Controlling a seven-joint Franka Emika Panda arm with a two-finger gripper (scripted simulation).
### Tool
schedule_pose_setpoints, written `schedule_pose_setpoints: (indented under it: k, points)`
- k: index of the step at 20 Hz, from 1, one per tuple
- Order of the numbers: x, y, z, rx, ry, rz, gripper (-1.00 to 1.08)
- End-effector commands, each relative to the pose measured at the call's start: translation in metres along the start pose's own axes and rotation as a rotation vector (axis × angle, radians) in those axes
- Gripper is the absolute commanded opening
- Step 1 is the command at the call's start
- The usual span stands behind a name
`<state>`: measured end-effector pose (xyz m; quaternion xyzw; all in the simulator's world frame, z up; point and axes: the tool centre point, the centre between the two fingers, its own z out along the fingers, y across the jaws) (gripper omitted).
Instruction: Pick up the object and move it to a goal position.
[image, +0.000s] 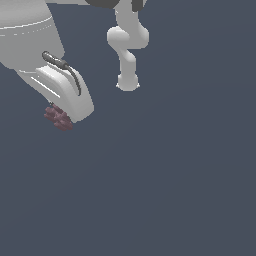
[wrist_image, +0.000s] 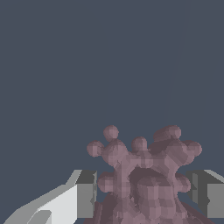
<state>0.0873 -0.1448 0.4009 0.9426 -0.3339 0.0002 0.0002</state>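
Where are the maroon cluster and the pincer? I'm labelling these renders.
maroon cluster (wrist_image: 146, 175): wrist view, middle of its knobbly body.
maroon cluster (image: 59, 118): exterior view, part showing below the arm.
pincer (wrist_image: 144, 194): wrist view, midway between the fingertips.

Plain dark slate-blue backdrop (image: 175, 190) fills exterior view edge to edge; flat, matte, no texture, no seams or horizon line. Cannot tell floor from wall. Same slate-blue surface (wrist_image: 109, 57) across wrist view. Light soft and even, slight brightening toward lower part of exterior view; no cast shadows visible on surface
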Motion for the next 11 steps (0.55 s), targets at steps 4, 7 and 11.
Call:
schedule_pose_setpoints:
  k: [4, 7, 11]
  points:
    - [0.0044, -0.0011, -0.0075, 0.0, 0.0, 0.0, -1.0]
    - [0.0056, -0.0015, -0.0094, 0.0, 0.0, 0.0, -1.0]
    - [0.0065, -0.0012, -0.0102, 0.0, 0.0, 0.0, -1.0]
